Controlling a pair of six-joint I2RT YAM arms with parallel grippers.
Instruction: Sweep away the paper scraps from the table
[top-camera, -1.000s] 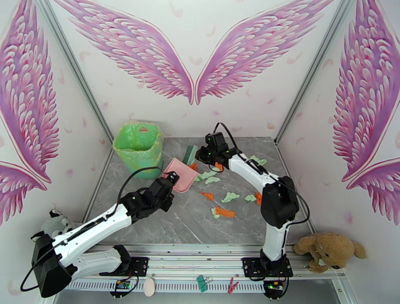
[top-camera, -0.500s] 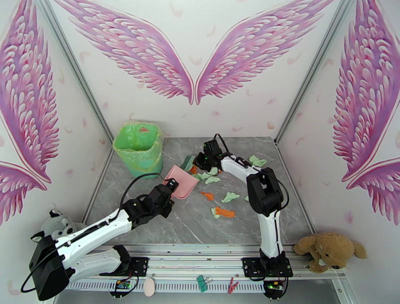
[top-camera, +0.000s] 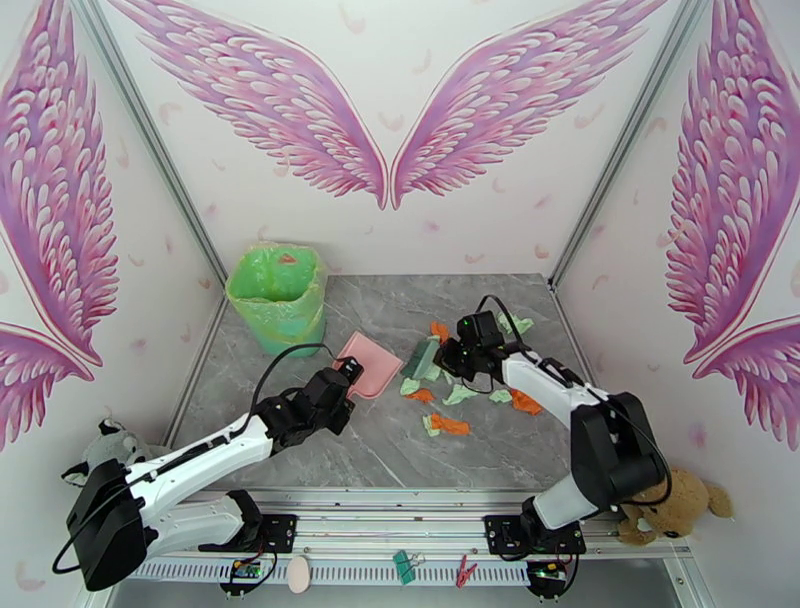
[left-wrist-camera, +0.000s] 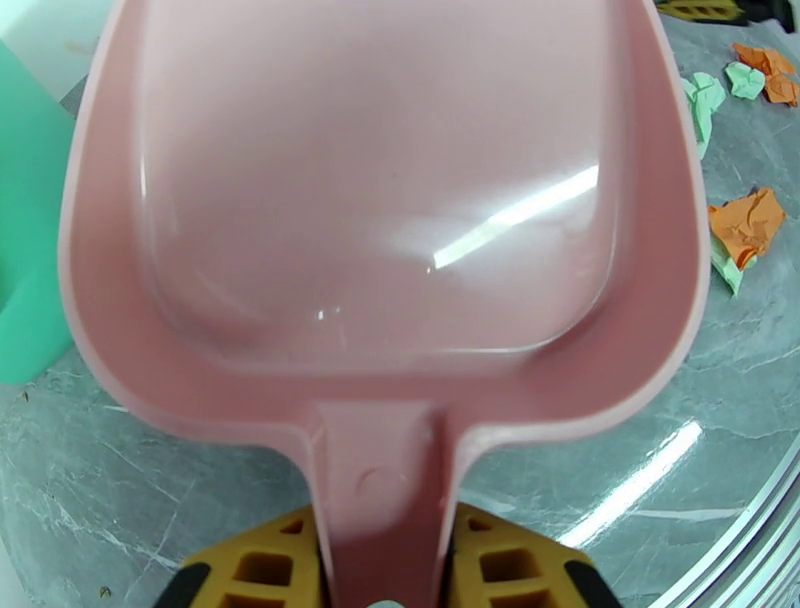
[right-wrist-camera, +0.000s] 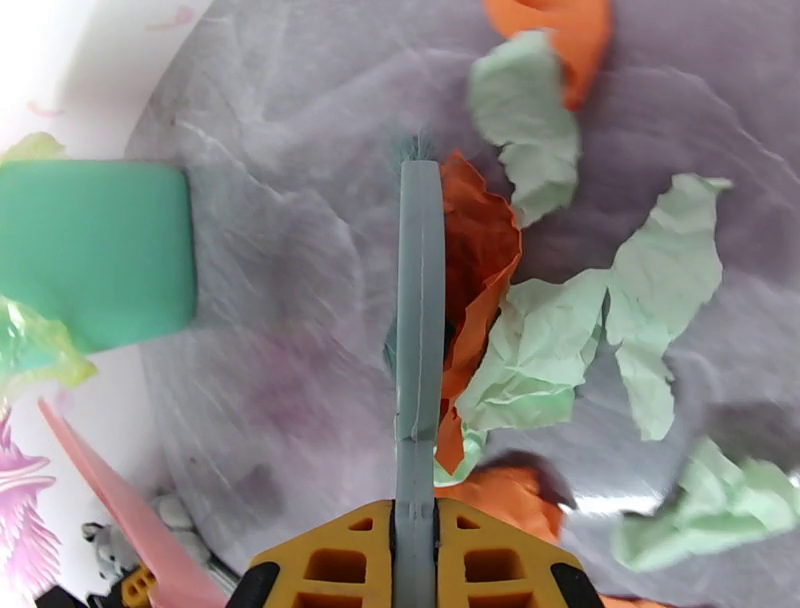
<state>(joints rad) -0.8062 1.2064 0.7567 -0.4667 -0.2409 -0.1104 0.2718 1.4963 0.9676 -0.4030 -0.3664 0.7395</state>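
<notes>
Top external: left hand (top-camera: 346, 374) clamps dustpan (top-camera: 370, 358), right hand (top-camera: 447, 355) clamps brush (top-camera: 421, 357) among paper scraps (top-camera: 448, 425).

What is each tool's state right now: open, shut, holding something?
Left tool: closed on the handle of the pink dustpan.
Right tool: closed on the teal hand brush.

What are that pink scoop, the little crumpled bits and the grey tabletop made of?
Pink scoop: looks like smooth, glossy moulded plastic; it mirrors a light streak.
Crumpled bits: thin matte paper, sharply creased, green and orange.
Tabletop: marble-patterned, glossy surface; real stone or printed laminate, I can't tell.
</notes>
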